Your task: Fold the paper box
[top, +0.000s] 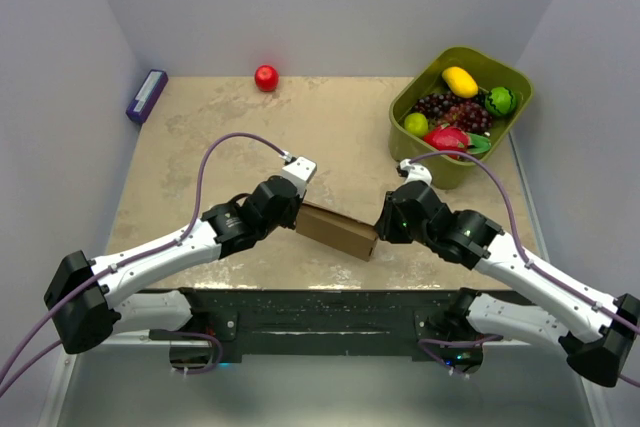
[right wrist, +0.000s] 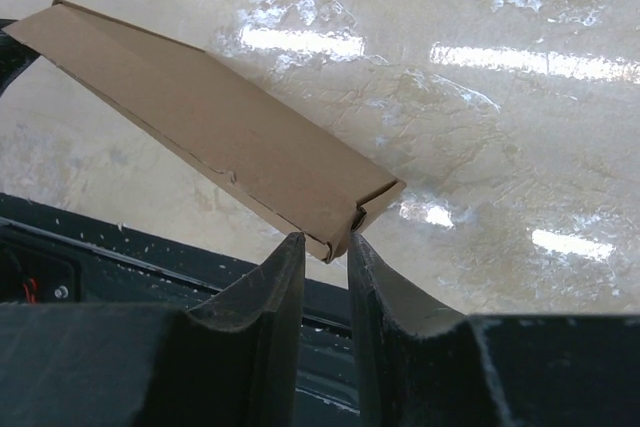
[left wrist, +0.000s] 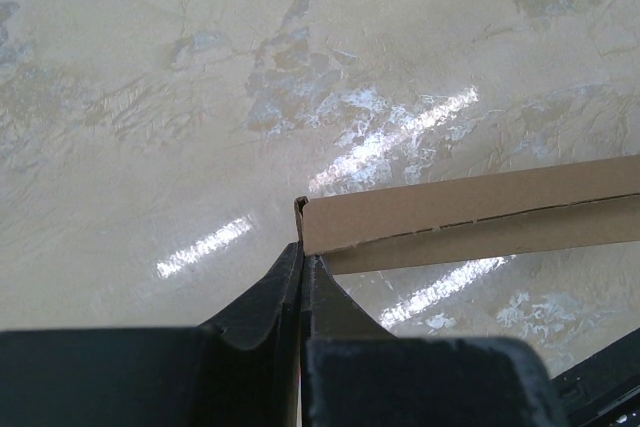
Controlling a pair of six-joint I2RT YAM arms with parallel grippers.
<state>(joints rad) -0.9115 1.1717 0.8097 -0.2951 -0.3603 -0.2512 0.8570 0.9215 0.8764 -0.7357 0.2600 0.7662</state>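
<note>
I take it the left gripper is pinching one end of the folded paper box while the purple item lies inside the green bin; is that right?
Not quite: the top external view shows the purple item at the far left edge of the table, far from the green bin. The left gripper is indeed pinching one end of the folded paper box.

I count one paper box [top: 335, 230], one green bin [top: 452, 173], one red ball [top: 266, 77], one purple block [top: 146, 95], one bench [top: 200, 142].

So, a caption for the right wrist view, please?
Right gripper at one end of the folded paper box, over the marbled table.
</note>
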